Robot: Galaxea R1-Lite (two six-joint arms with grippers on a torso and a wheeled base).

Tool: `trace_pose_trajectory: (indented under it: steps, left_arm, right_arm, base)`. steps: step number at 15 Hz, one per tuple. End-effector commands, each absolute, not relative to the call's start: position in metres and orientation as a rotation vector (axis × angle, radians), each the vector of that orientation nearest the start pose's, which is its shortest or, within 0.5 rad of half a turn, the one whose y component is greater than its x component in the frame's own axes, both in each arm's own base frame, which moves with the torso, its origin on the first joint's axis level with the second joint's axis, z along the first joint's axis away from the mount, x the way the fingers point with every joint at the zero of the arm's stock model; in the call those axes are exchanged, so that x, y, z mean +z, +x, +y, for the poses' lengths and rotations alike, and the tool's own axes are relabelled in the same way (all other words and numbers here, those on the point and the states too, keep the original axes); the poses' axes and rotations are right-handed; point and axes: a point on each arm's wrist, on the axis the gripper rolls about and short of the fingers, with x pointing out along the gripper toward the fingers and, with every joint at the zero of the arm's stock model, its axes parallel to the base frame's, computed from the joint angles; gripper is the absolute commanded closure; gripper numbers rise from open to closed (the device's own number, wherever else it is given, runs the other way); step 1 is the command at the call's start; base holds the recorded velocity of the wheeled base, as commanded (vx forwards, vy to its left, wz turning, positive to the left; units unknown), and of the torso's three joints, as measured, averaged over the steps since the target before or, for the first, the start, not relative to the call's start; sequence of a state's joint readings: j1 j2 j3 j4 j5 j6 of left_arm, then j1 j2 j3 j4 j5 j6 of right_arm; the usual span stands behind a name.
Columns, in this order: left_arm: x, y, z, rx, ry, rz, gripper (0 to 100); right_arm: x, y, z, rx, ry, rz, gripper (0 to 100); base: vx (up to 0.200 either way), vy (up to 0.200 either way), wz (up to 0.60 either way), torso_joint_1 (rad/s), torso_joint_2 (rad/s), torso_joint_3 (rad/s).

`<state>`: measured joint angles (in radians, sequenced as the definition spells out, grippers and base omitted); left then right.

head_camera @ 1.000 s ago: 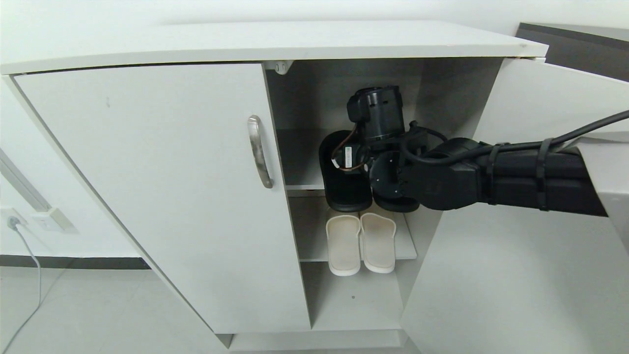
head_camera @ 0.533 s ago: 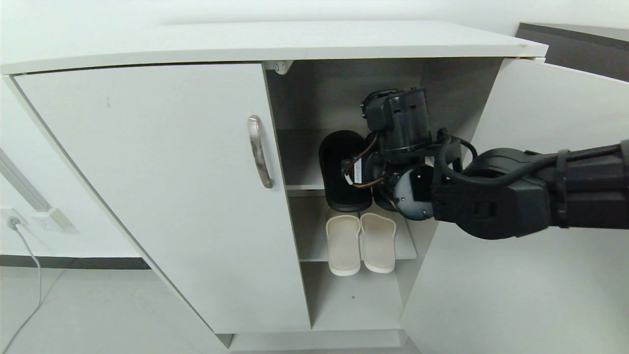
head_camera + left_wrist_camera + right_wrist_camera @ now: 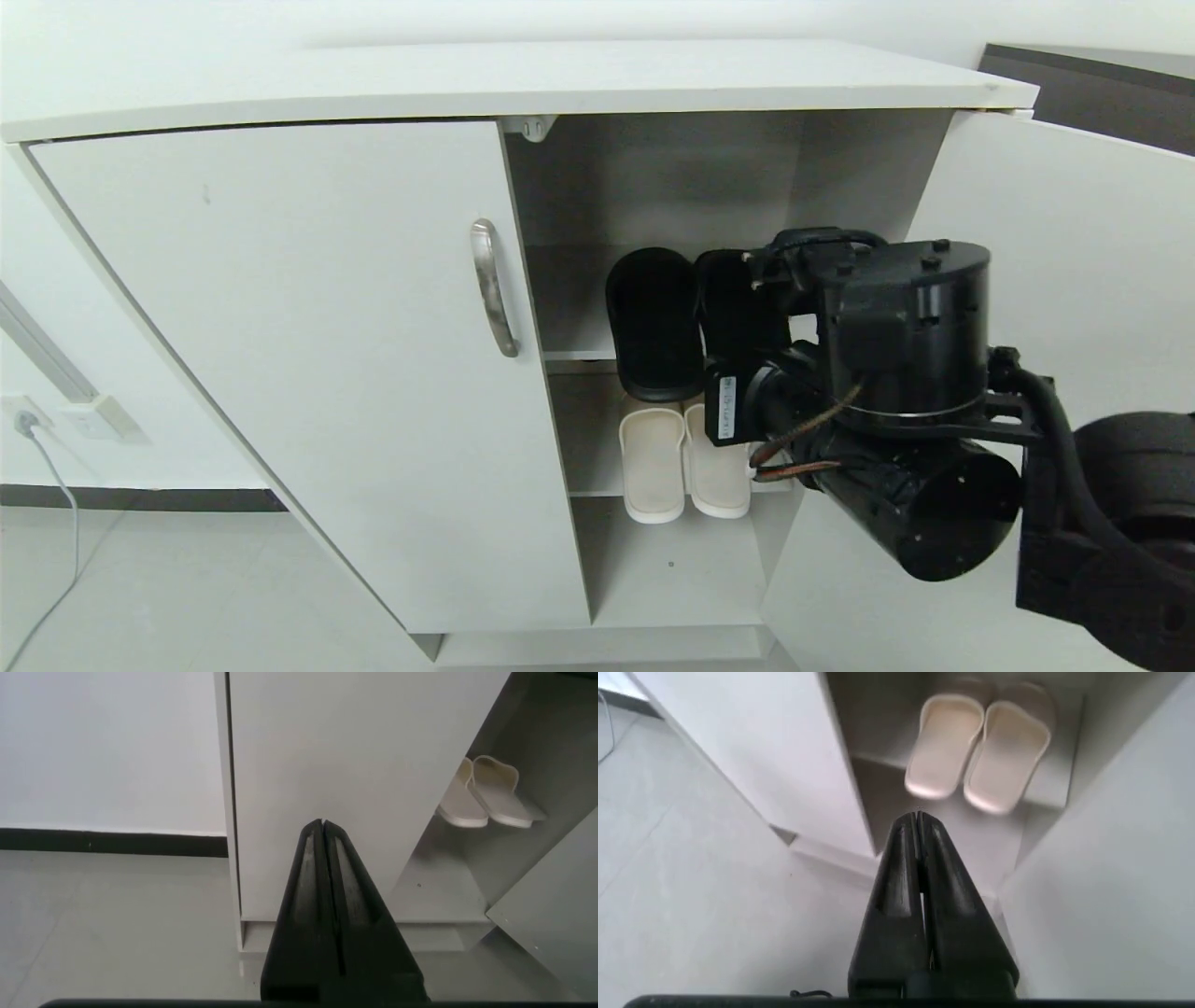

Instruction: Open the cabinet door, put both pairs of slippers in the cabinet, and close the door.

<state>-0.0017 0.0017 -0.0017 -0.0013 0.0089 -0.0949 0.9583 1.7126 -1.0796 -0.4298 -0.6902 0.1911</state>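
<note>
The white cabinet (image 3: pixel 523 79) has its left door (image 3: pixel 280 355) shut and its right door (image 3: pixel 1055 215) swung open. A black pair of slippers (image 3: pixel 653 322) lies on the upper shelf. A white pair of slippers (image 3: pixel 686 457) lies on the shelf below, also seen from the left wrist (image 3: pixel 491 789) and the right wrist (image 3: pixel 980 742). My right arm (image 3: pixel 896 401) hangs outside the opening, partly covering the right black slipper. The right gripper (image 3: pixel 918 817) is closing and empty, in front of the white pair. Low by the cabinet's left door, the left gripper (image 3: pixel 322 823) is shut and empty.
A metal handle (image 3: pixel 492 287) sits on the shut left door. Bare floor (image 3: pixel 187 597) lies in front of the cabinet. A wall socket with a cable (image 3: pixel 28 425) is at the far left. The bottom compartment (image 3: pixel 672 569) holds nothing.
My right arm has drawn back out of the upper shelf, toward the camera and lower right. The black slippers stay on the shelf.
</note>
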Motion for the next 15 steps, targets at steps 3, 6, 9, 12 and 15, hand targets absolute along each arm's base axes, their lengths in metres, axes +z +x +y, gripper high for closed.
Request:
trace_pose_trajectory:
  steps: [3,6,9,12,15]
  left_arm:
    - [0.076,-0.023,0.0,0.008,-0.092,-0.002,100]
    - [0.076,-0.023,0.0,0.008,-0.094,-0.002,100]
    - [0.076,-0.023,0.0,0.006,-0.092,-0.002,100]
    - [0.076,-0.023,0.0,0.006,-0.091,-0.002,100]
    - [0.076,-0.023,0.0,0.006,-0.091,-0.002,100]
  right_arm:
    - [0.219,0.182,0.242,0.374,0.042,0.176,100]
    - [0.215,0.183,0.245,0.377,0.035,0.186,100]
    - [0.212,0.182,0.245,0.378,0.034,0.187,100]
    - [0.21,0.18,0.246,0.384,0.026,0.193,100]
    - [0.207,0.179,0.245,0.385,0.018,0.199,100]
  base:
    - [0.0,0.0,0.0,0.0,0.0,0.0]
    - [0.0,0.0,0.0,0.0,0.0,0.0]
    - [0.0,0.0,0.0,0.0,0.0,0.0]
    - [-0.2,0.0,0.0,0.007,0.0,0.001]
    - [-0.2,0.0,0.0,-0.005,0.0,0.002]
